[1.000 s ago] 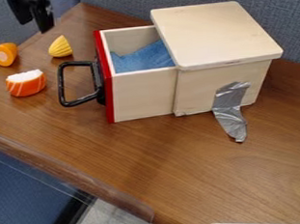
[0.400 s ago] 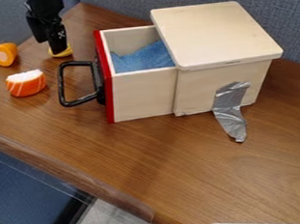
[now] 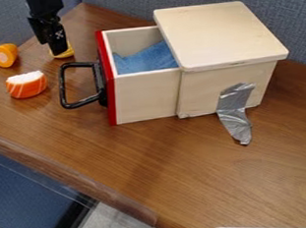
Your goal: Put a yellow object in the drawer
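lowered since the first frame, a black gripper hangs at a small yellow object on a brown wood-grain table, outside the open drawer. its jaws cannot be read as open or closed, nor can any grip; they hide much of the object, and the arm is cut off at the top edge. the lid hides the rear of the pale wooden drawer, which has a red front and a black loop handle. a blue-gray woven partition stands behind; gray floor shows below the table's rounded edge. rumpled blue cloth lines the drawer, crinkled silver tape clings to the smooth, pale wooden box, and two rounded orange pieces, one white-topped, lie near the handle.
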Tool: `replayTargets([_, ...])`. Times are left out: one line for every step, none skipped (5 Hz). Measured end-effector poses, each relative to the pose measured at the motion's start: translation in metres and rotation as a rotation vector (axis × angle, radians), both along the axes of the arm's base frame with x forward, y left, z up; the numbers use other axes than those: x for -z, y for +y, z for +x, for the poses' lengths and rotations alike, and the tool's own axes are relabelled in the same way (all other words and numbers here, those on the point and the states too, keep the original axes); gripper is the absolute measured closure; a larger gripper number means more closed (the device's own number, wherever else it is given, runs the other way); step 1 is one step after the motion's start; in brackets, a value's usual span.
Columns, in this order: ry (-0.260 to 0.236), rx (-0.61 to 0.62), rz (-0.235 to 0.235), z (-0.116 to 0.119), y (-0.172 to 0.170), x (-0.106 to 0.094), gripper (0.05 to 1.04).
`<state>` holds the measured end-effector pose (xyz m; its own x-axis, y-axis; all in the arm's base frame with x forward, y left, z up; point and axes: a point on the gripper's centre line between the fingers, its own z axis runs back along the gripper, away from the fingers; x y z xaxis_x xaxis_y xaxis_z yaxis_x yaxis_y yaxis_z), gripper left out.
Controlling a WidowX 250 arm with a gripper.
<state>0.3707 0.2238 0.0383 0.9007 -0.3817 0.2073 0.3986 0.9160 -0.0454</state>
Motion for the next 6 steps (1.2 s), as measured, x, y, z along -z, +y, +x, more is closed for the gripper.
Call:
replayTargets([-0.011,0.029,0.004,0.002,0.001,-0.004,0.084])
replayTargets([-0.022,0.043,0.017,0.004,0.002,-0.004,0.084])
replayTargets([-0.018,0.044,0.023,0.005,0.002,0.003,0.084])
replayTargets([-0.021,0.052,0.029,0.011,-0.001,0.004,0.084])
replayTargets([-0.026,0.051,0.032,0.012,-0.001,0.006,0.084])
replayTargets([-0.029,0.044,0.029,0.014,-0.002,0.007,0.118])
